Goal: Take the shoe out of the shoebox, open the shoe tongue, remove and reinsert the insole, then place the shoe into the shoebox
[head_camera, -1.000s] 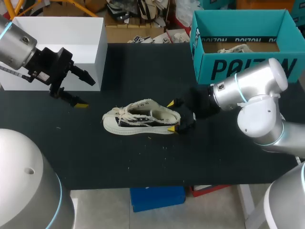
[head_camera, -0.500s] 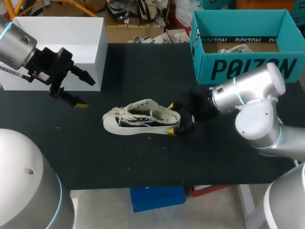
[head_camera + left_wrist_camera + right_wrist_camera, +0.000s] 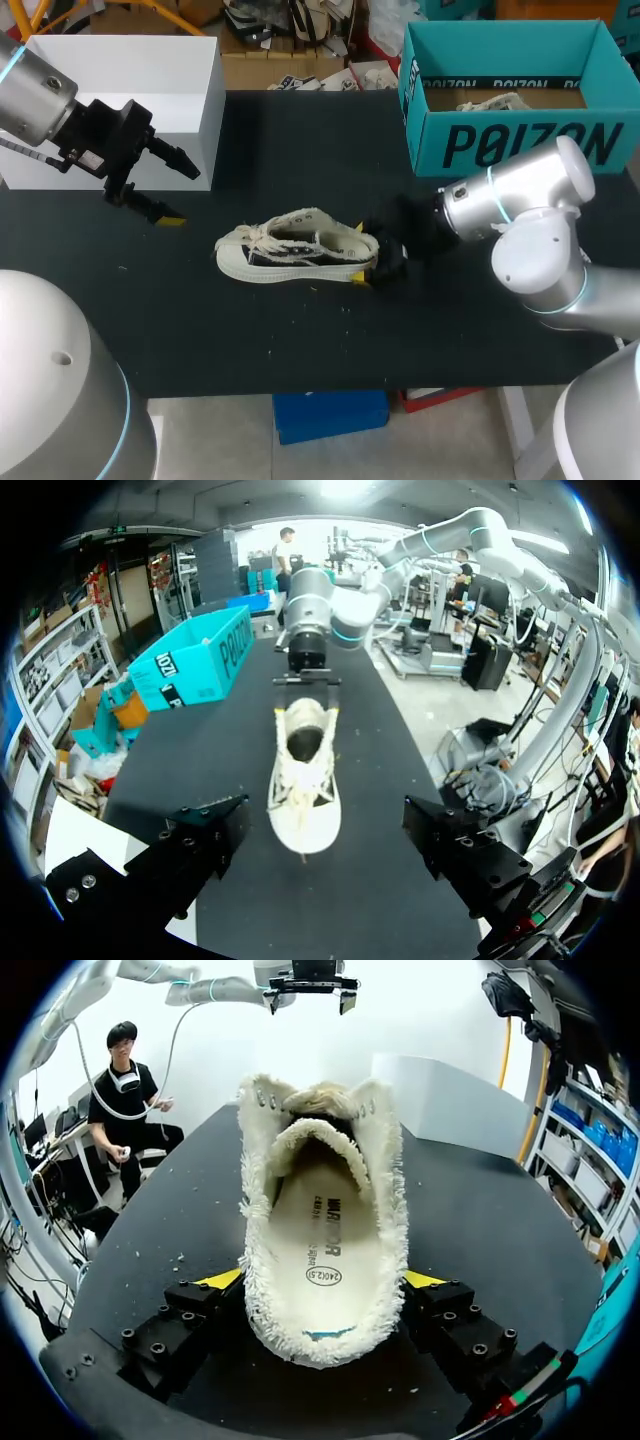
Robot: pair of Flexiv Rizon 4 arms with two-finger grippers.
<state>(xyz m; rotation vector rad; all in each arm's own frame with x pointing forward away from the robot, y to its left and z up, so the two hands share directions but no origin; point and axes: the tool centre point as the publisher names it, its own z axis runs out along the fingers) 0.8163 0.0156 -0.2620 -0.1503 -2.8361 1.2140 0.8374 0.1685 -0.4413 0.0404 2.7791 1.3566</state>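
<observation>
A cream low-top shoe [image 3: 295,250] with frayed edges lies on its sole in the middle of the black table, toe toward my left arm. My right gripper [image 3: 365,252] straddles its heel, one yellow fingertip [image 3: 360,279] showing at the near side. In the right wrist view the shoe [image 3: 325,1240] fills the space between the gripper's [image 3: 325,1282] fingers, its tongue pushed forward and its insole [image 3: 322,1250] lying inside; the jaws stand close beside the heel, still open. My left gripper [image 3: 180,197] hangs open above the table's left part, well short of the toe [image 3: 305,825].
The teal shoebox [image 3: 520,140] stands open at the back right with another pale shoe [image 3: 490,101] inside. A white box [image 3: 130,80] stands at the back left. Bare black table [image 3: 300,140] lies around the shoe.
My right gripper has slid further onto the shoe's heel and its fingers have begun to narrow. The left arm and the shoe have kept still.
</observation>
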